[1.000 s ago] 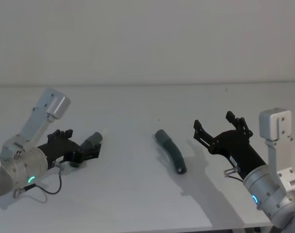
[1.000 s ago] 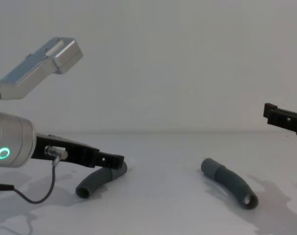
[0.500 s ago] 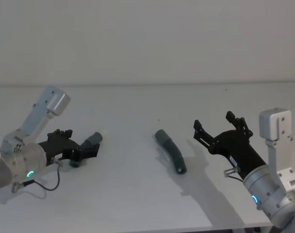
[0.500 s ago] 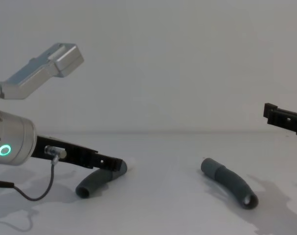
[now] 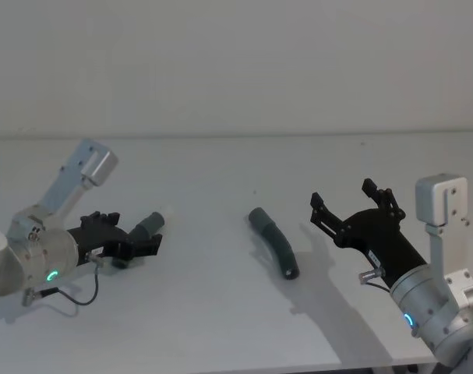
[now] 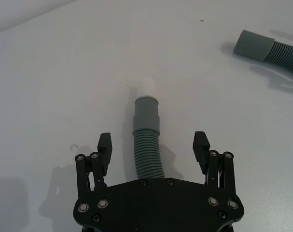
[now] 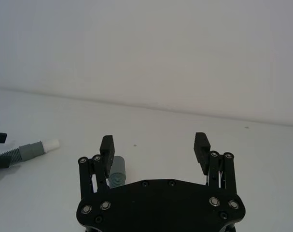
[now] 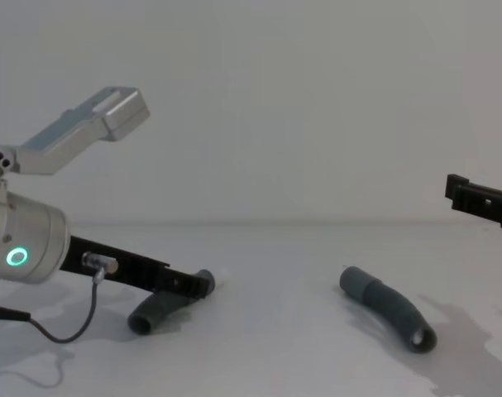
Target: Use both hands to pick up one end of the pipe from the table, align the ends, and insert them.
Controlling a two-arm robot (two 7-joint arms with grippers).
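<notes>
Our left gripper has sunk lower over the last second, its arm settling closer to the table, and its jaws are spread wide with one finger on either side of the white-tipped piece. The fingers straddle the ribbed stretch behind the smooth collar and, as far as we can tell, do not yet touch it. That piece lies toward the table's left edge and has not shifted, its white tip pointing away from the gripper. We judge that the descent puts us about ready to close, so the first pick-up is near but not yet done.

Our right gripper has not moved. It hangs above the table's right side with its fingers apart and nothing between them. The second piece rests near the middle of the table, well apart from the first, with its grey cuff at the farther end, toward the back edge. Both pieces are down on the table, so the lifting, the aligning of the ends and the insertion all remain ahead of us.
</notes>
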